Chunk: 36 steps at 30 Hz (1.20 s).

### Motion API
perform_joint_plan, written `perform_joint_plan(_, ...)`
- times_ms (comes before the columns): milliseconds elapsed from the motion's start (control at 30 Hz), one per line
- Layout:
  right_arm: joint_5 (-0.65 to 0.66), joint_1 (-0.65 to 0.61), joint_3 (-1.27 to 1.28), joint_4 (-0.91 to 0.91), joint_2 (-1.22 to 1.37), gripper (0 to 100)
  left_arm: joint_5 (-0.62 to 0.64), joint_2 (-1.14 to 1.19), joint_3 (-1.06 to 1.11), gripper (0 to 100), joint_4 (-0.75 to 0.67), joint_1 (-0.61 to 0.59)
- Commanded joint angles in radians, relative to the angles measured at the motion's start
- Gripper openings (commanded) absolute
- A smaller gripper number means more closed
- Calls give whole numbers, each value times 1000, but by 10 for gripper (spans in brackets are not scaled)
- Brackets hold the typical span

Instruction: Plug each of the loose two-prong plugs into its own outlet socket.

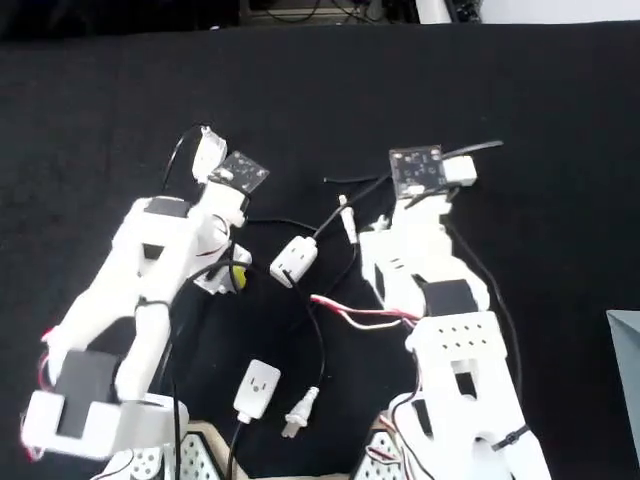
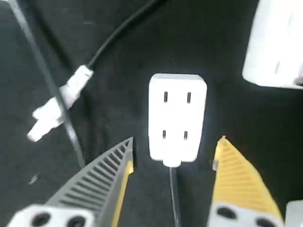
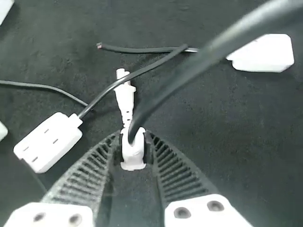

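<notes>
Nearest, at 6 o'clock on the table in the high view: the near socket (image 1: 257, 388), w/ a loose plug (image 1: 300, 410) just beside it at its 3 o'clock. No gripper is on either.

Mid-table lies the mid socket (image 1: 293, 260). The left gripper (image 2: 176, 141) hangs over another socket to its left w/ jaws wide apart and nothing held, so that socket sits between the yellow pads (image 2: 236, 165). Just past the mid socket toward 1 o'clock, the right gripper (image 3: 132, 137) is clamped tight on the held plug (image 3: 126, 106) by its body.

Risks:
- The grip is on the plug's body, but the plug could still pivot or slip when the prongs meet the slots.
- The stiff black cord (image 3: 199, 56) arches over it & may drag it off line.
- The mid socket lies free on the cloth. Unless the left gripper pins it first, a push prob. just slides it.
- Cords cross btw the arms, so a snag is likely. The arms are also close enough to clash.

Hard to make out:
- The held plug's prongs don't show in the right wrist view, and their line-up vs. the slots is unclear.
- The side plug (image 2: 61, 106) in the left wrist view is possibly the held one, but I can't confirm that.
- The white block (image 2: 274, 42) is cut off at the corner and unidentified.
</notes>
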Motion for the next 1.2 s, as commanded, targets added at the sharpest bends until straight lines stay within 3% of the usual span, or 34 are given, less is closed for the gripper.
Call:
perform_joint_plan(0,40,-21,-16,-5,-15,12,5,-181,12,275,69,-13)
perform_joint_plan(100,37,-21,-15,2,-15,12,-5,-235,88,275,31,-15)
perform_joint_plan(333,37,-21,-7,3,-15,12,-44,-238,297,275,-206,-28)
perform_joint_plan(567,37,-21,-7,3,-15,12,-46,-236,318,275,-338,-193)
perform_joint_plan(1000,37,-23,-15,3,-15,12,-100,-249,303,275,-275,-219)
perform_joint_plan(1167,37,-23,-10,3,-15,12,-31,-249,260,277,-267,-165)
